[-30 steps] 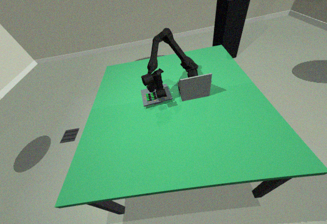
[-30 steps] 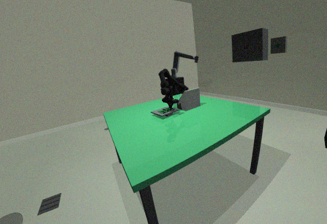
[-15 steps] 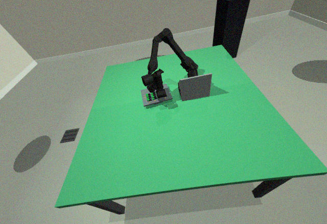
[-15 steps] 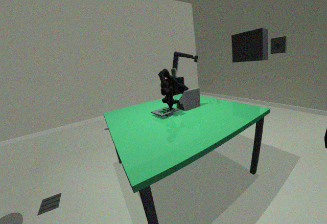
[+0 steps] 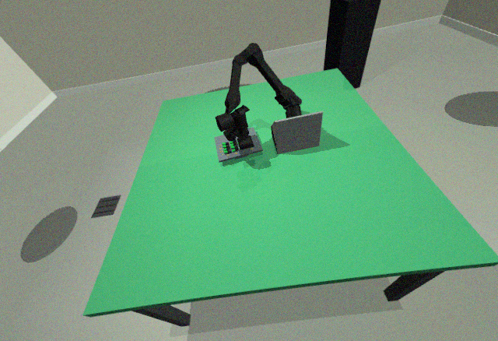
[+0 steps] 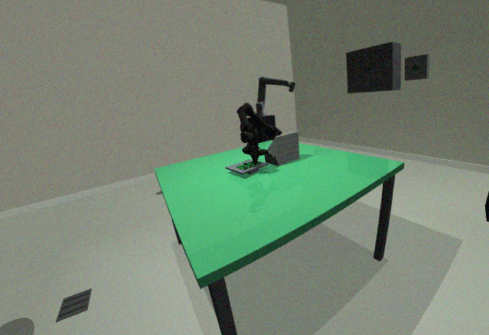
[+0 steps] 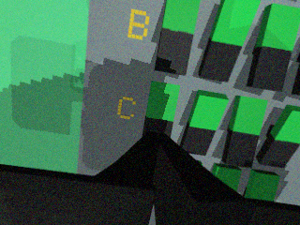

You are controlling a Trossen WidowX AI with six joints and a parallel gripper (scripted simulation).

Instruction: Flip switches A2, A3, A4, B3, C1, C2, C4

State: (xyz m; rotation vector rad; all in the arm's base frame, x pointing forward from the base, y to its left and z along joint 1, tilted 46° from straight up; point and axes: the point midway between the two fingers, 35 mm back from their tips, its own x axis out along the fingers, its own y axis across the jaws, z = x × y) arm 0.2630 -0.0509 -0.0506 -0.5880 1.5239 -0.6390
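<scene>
- At left, the panel [image 5: 219,140] [image 6: 233,167] [image 7: 108,42] lies on the green table [image 5: 281,209] [image 6: 257,205] [image 7: 42,56]; which listed switches are done, I can't tell.
- Over it, the gripper [image 5: 246,142] [image 6: 255,162] [image 7: 154,141] is clenched on nothing, tips at the near end of switch C1 [image 7: 161,100]; probably C1's press, with the final lift still left.
- At right, a grey block [image 5: 297,131] [image 6: 286,149] stands close to the panel's edge; sideways room looks tighter there, so rising first seems safer.

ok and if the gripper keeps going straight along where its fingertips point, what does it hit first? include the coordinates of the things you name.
Likely the C1 switch [image 7: 161,105], at its dark end: the closed gripper's [image 5: 246,144] [image 6: 255,162] [image 7: 157,134] tips overlap it in the wrist view. Whether they already touch is unclear.
</scene>
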